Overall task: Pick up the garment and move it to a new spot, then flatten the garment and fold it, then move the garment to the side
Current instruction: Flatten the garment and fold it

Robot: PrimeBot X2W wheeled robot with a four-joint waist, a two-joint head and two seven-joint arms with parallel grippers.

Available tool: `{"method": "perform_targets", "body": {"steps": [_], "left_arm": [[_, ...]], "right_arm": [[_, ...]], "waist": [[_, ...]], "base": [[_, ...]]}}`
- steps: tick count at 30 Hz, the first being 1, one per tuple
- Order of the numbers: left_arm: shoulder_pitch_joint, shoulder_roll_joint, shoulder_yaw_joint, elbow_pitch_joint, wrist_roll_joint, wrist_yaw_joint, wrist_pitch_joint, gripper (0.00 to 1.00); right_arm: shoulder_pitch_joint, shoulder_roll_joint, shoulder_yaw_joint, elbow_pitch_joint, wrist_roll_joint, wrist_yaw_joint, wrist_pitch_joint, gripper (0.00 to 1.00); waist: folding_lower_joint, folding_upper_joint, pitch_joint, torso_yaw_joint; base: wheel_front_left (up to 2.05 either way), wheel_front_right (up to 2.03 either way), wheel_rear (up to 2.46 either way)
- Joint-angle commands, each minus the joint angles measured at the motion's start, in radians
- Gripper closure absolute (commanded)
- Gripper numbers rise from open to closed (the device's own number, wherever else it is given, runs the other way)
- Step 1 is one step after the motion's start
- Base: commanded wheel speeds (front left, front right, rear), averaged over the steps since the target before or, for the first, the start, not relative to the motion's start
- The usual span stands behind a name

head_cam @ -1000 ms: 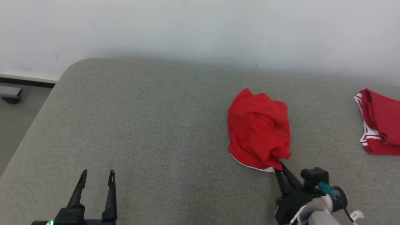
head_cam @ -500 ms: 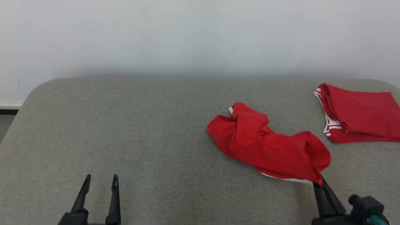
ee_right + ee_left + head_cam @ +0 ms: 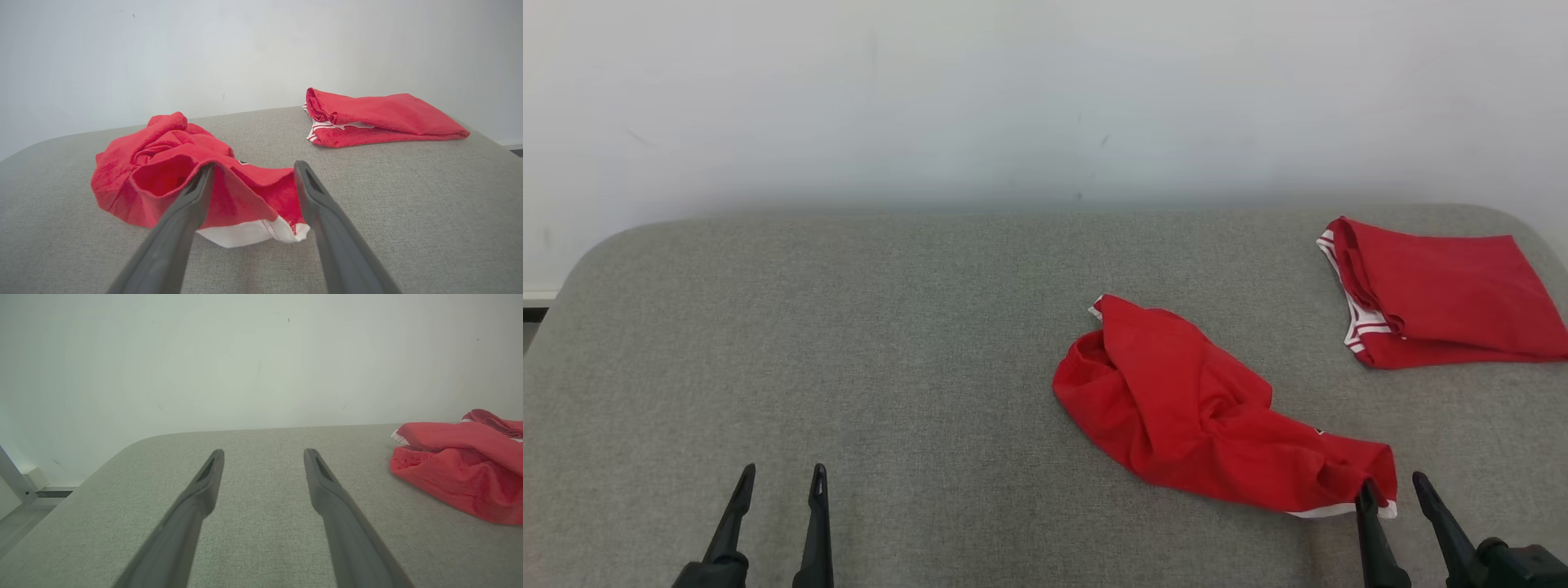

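The garment (image 3: 1201, 416) is a crumpled red piece with a white hem, lying right of centre on the grey padded surface (image 3: 890, 367). My right gripper (image 3: 1391, 483) stands open at the lower right. The garment's near white-hemmed corner lies loose between its fingers. The right wrist view shows the same: the right gripper (image 3: 254, 166) is open astride that corner of the garment (image 3: 163, 171). My left gripper (image 3: 784, 472) is open at the lower left, holding nothing, well away from the cloth. From the left wrist, the left gripper (image 3: 263, 451) points over bare surface, with the garment (image 3: 457, 473) at the right.
A second red garment (image 3: 1437, 302), folded and with white stripes, lies at the back right near the surface's corner; it is also seen from the right wrist (image 3: 367, 114). A pale wall (image 3: 1045, 98) runs behind. The surface's rounded edge drops off at the far left.
My right gripper has opened and let go of the garment's corner, after dragging it out to the right into a longer shape. The head camera has also turned right. The left gripper stays open.
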Motion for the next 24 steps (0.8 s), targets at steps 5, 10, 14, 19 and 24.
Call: {"method": "perform_targets", "body": {"steps": [5, 10, 14, 19, 24], "left_arm": [[0.012, -0.001, 0.01, -0.003, 0.008, 0.0, -0.003, 0.0], [0.008, -0.005, 0.009, -0.002, 0.01, -0.001, -0.003, 0.0], [0.008, -0.008, 0.006, -0.003, 0.013, -0.002, -0.003, 0.0], [0.0, -0.009, 0.004, -0.001, 0.012, -0.004, -0.003, 0.0], [-0.012, -0.011, -0.004, 0.005, 0.013, -0.008, -0.003, 0.0]], "right_arm": [[0.01, 0.001, -0.006, -0.065, -0.011, -0.003, -0.018, 0.0], [0.002, -0.006, 0.006, -0.102, -0.007, -0.003, -0.022, 0.0], [-0.036, -0.025, 0.027, -0.105, -0.005, -0.003, -0.008, 0.0], [-0.118, -0.034, 0.066, -0.088, -0.017, -0.003, 0.032, 0.0], [-0.248, -0.053, 0.131, -0.001, -0.004, -0.003, 0.072, 0.0]], "waist": [[0.0, -0.0001, -0.002, -0.005], [0.0, -0.0001, -0.003, -0.002], [0.0, -0.0001, -0.002, 0.004], [0.0, -0.0001, -0.001, 0.023], [0.0, -0.0001, 0.01, 0.053]], "base": [[0.0, 0.0, 0.0], [0.0, 0.0, 0.0], [0.0, 0.0, 0.0], [0.0, 0.0, 0.0], [0.0, 0.0, 0.0]]}}
